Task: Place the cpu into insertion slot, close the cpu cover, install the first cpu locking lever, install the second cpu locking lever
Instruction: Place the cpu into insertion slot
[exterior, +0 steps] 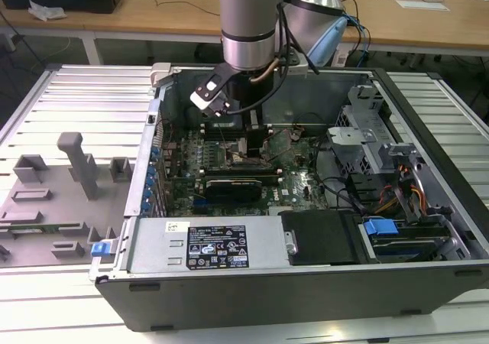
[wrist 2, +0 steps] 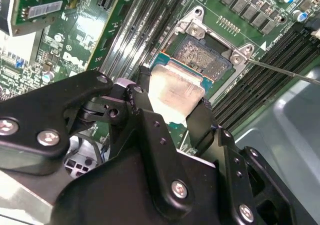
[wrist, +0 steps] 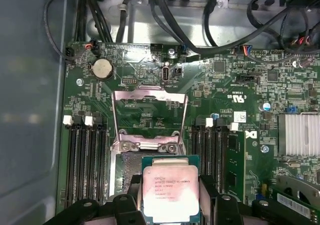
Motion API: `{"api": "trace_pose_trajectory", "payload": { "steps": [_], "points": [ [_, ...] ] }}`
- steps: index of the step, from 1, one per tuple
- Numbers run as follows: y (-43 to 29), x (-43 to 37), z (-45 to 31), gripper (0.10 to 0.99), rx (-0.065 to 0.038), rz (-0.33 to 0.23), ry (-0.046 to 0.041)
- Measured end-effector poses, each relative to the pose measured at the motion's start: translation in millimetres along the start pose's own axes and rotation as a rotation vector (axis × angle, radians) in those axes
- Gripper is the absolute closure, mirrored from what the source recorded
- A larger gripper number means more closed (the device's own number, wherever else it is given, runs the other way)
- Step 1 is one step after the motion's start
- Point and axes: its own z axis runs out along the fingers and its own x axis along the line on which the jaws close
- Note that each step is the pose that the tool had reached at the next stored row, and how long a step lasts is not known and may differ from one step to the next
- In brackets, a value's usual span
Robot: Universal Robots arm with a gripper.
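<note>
So the biggest thing here is the open PC case (exterior: 306, 283), lying on its side on a slatted bench. In the exterior view the robot arm (exterior: 248, 23) drops into it from 12 o'clock. A grey plastic fixture tray (exterior: 53, 199) sits just outside the case at its 9 o'clock.

The green motherboard (exterior: 294, 183) takes up the case floor from the middle out toward 9 o'clock. The gripper (exterior: 250, 147) is down over the board, roughly dead centre of it.

In the first wrist view, banks of black memory slots (wrist: 85, 160) flank the socket area on both sides. The cpu cover (wrist: 150, 97) is flipped up and open, and you can see the board through its square window.

The insertion slot (wrist 2: 202, 55) shows in the second wrist view, with its contact field exposed and the silver rim around it.

The cpu (wrist 2: 175, 90) is pinched between the two black fingers (wrist 2: 142, 92), which are set wide apart on opposite edges of the chip. It's held over the near part of the slot, covering some of it and looking a bit tilted. I can't tell whether it's touching the socket.

A thin wire locking lever (wrist 2: 285, 70) sticks out past the socket corner. Tiniest bit: a coin battery (wrist: 102, 69) on the board beyond the cover.
</note>
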Motion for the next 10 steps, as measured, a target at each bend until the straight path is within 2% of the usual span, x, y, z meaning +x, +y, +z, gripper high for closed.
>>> {"api": "trace_pose_trajectory", "payload": {
  "steps": [5,10],
  "points": [
    [-0.1,4.1,1.9,0.545,0.000,0.005,0.0003],
    [-0.4,6.1,4.9,0.545,0.001,0.043,-0.0034]
  ]
}}
